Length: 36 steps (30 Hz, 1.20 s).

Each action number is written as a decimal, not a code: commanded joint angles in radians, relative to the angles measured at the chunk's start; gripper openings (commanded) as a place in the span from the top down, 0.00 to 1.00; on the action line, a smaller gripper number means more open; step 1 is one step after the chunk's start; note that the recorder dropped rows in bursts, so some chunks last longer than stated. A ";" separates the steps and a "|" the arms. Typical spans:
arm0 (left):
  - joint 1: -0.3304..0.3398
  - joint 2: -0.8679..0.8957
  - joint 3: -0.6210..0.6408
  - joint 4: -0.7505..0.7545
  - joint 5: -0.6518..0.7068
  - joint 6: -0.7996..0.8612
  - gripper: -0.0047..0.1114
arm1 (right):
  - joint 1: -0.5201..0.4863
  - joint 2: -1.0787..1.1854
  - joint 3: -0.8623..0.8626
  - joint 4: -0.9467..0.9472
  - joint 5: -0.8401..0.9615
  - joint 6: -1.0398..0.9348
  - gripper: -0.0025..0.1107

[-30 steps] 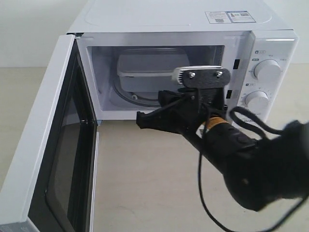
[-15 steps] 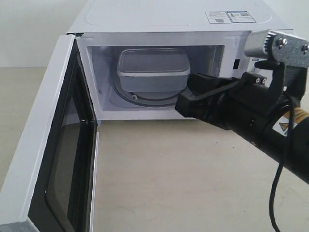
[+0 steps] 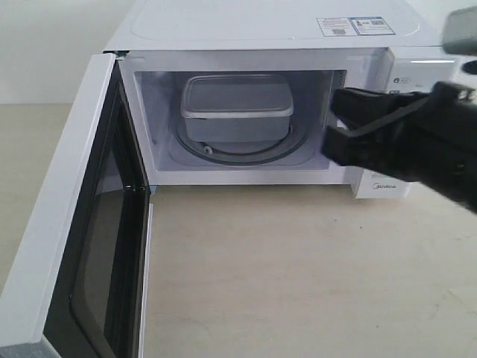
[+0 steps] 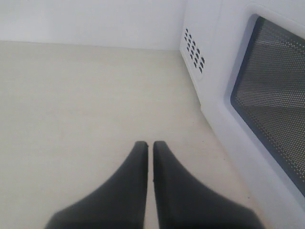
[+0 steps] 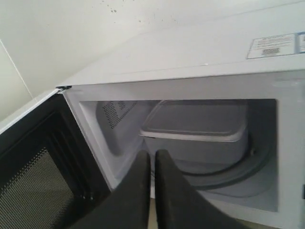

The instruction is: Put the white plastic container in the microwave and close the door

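Nearest us, lower left of the exterior frame, the door (image 3: 74, 246) stands wide open. Our left end effector (image 4: 148, 145), pressed together, sits beside its outer face, so we should push there evenly. Our right end effector (image 5: 152, 155), also pressed together, must clear the opening. Farther back, at centre, the white plastic container (image 3: 237, 108) rests inside the microwave (image 3: 261, 26).

A pale cream tabletop (image 3: 283, 268) with a faint grain meets a plain white wall (image 3: 52, 45) at the rear. Light is even and diffuse; shadows are soft-edged.
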 commanded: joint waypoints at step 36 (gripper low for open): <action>0.002 -0.002 0.004 0.004 0.000 -0.009 0.92 | -0.810 -1.007 0.436 -0.128 0.532 -0.036 0.98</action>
